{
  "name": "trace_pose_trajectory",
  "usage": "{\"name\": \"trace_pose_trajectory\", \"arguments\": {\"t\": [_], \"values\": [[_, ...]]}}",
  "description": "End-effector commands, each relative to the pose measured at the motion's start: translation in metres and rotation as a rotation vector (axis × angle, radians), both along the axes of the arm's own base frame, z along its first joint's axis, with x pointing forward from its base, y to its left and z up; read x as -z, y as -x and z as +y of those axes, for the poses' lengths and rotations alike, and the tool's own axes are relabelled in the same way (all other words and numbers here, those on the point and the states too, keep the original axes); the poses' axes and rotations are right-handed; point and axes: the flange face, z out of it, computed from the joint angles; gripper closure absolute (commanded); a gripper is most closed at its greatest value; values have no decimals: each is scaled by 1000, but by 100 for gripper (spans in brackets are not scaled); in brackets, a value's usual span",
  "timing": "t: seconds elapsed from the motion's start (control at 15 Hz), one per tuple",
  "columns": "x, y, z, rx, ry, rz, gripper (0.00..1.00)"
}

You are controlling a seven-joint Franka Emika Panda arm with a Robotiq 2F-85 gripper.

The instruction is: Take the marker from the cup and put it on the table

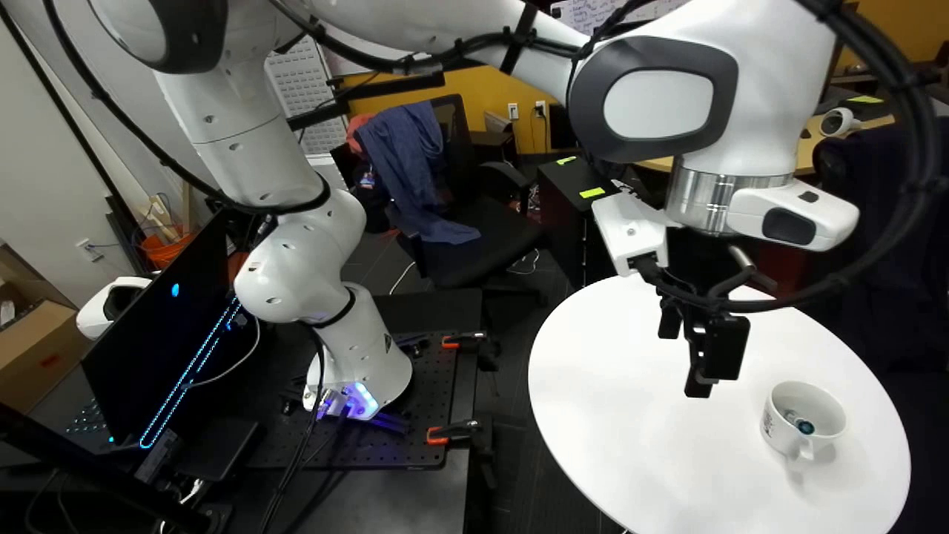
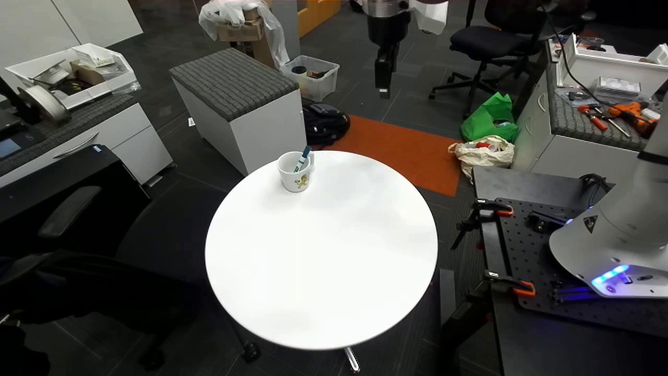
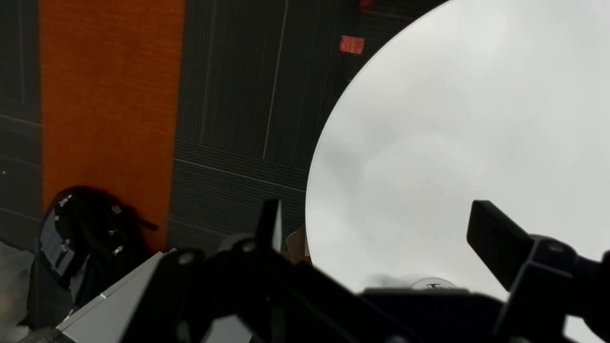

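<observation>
The white mug-like cup (image 1: 777, 439) stands upright near the edge of the round white table (image 1: 630, 415). It also stands near the table's far-left edge in an exterior view (image 2: 292, 180). The dark teal marker (image 2: 302, 158) leans inside the cup with its capped end above the rim; its round end (image 1: 805, 427) shows inside the cup. My gripper (image 1: 697, 363) is open and empty, in the air above the table and apart from the cup. In the wrist view the fingers (image 3: 374, 205) are wide apart. Only a sliver of the cup (image 3: 432, 283) shows there; the marker is hidden.
A grey-topped cabinet (image 2: 235, 83) stands close behind the cup's side of the table. A black office chair (image 2: 167, 230) is beside the table. The robot's black base table with clamps (image 2: 501, 282) is on another side. A cable loop (image 1: 875, 252) hangs around the wrist.
</observation>
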Motion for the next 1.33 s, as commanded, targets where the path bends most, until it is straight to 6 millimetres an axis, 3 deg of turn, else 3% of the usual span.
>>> {"name": "trace_pose_trajectory", "arguments": {"t": [0.0, 0.67, 1.27], "values": [[5, -26, -4, -165, 94, 68, 0], [25, -88, 30, -559, 106, 90, 0], [78, -119, 39, -649, 59, 135, 0]]}}
